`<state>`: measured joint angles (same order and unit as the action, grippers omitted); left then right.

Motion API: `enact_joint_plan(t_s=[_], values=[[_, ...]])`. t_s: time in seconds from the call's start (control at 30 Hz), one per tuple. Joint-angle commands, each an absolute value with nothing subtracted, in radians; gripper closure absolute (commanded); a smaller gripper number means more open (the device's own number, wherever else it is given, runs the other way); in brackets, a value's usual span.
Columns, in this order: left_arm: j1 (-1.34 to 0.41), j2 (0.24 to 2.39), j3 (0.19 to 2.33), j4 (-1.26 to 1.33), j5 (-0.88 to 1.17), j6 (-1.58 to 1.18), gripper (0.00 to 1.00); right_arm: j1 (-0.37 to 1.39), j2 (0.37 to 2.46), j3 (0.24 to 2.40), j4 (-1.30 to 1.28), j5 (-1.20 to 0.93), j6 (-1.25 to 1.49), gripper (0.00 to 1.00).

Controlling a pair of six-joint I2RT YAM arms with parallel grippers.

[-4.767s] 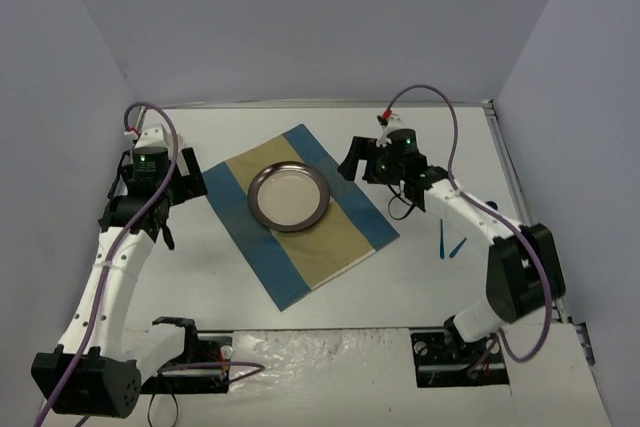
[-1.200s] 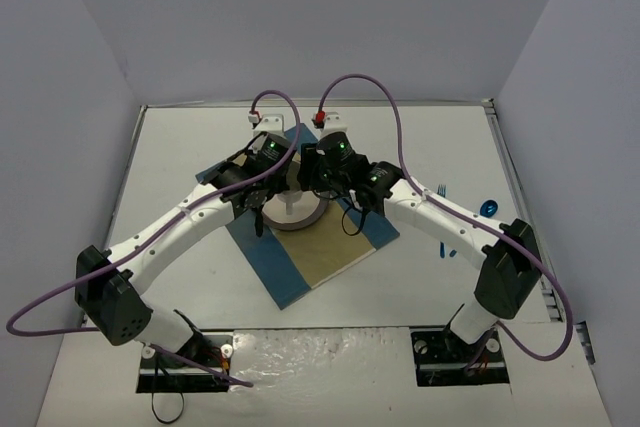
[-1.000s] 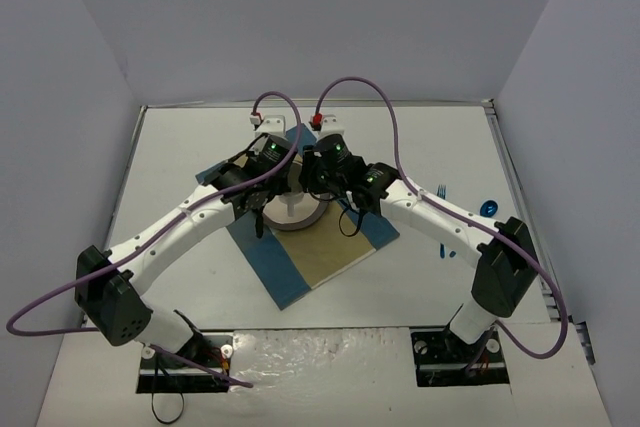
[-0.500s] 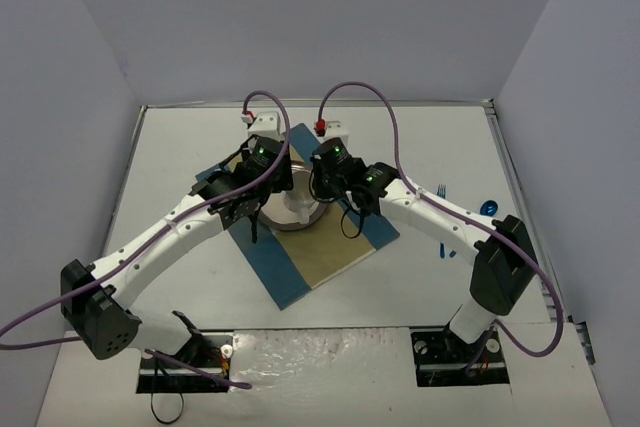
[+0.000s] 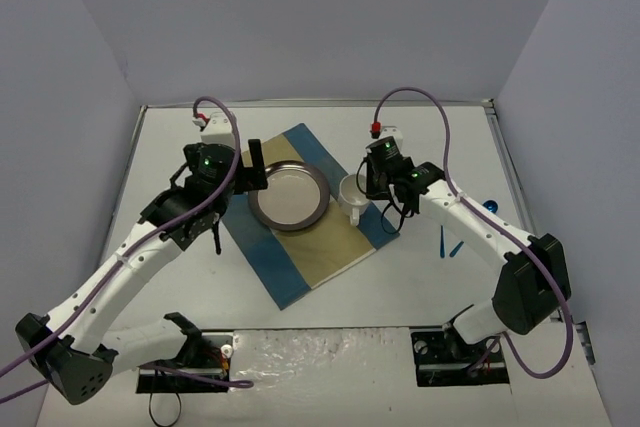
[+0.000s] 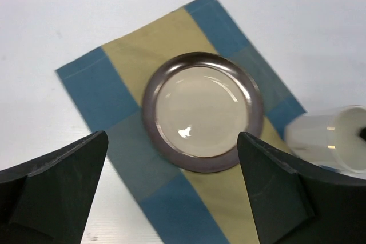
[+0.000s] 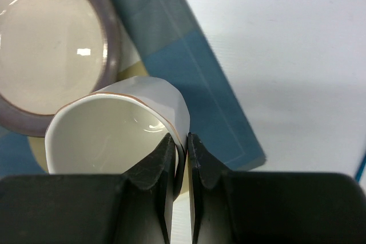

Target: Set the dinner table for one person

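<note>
Dinner table (image 5: 370, 287): white top, carrying a striped mat (image 5: 300, 267) with the plate (image 5: 288, 197) on it. Where is the cup? (K)

Cup (image 7: 114, 124) hangs in the right gripper (image 7: 181, 141), just right of the plate and over the mat's blue edge. It is tipped so its mouth faces the wrist. It does not touch the cloth. (M)

Grip? (K)

Jaws nearly closed, pinching the cup wall at the rim, one finger inside and one outside. Left gripper (image 6: 171, 138) is spread wide with nothing in it, above the mat to the left of the plate. (M)

Handling notes? (K)

Judgement: glazed ceramic, so stiff and slick, and it would chip if dropped. Light enough for a rim pinch, but likely to swing on it. The rim wall is the sensible hold. The table is rigid and fixed, with nothing to grasp. Set the cup down upright and gently (M)
</note>
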<state>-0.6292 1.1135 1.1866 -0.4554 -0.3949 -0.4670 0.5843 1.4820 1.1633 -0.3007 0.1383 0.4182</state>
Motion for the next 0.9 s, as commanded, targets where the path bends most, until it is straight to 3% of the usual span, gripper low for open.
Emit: enact_joint_plan(t_s=[0.0, 0.27, 0.87], values=[[-0.522, 1.045, 1.154, -0.457, -0.379, -0.379, 0.06, 0.551, 1.402, 1.132, -0.240, 0.120, 0.399, 1.00], [-0.352, 0.959, 1.084, -0.537, -0.353, -0.290, 0.05, 0.511, 1.406, 1.082, -0.241, 0.104, 0.384, 1.00], [-0.243, 0.905, 0.963, -0.514, -0.295, -0.276, 0.05, 0.505, 1.449, 1.048, -0.220, 0.113, 0.405, 1.00]])
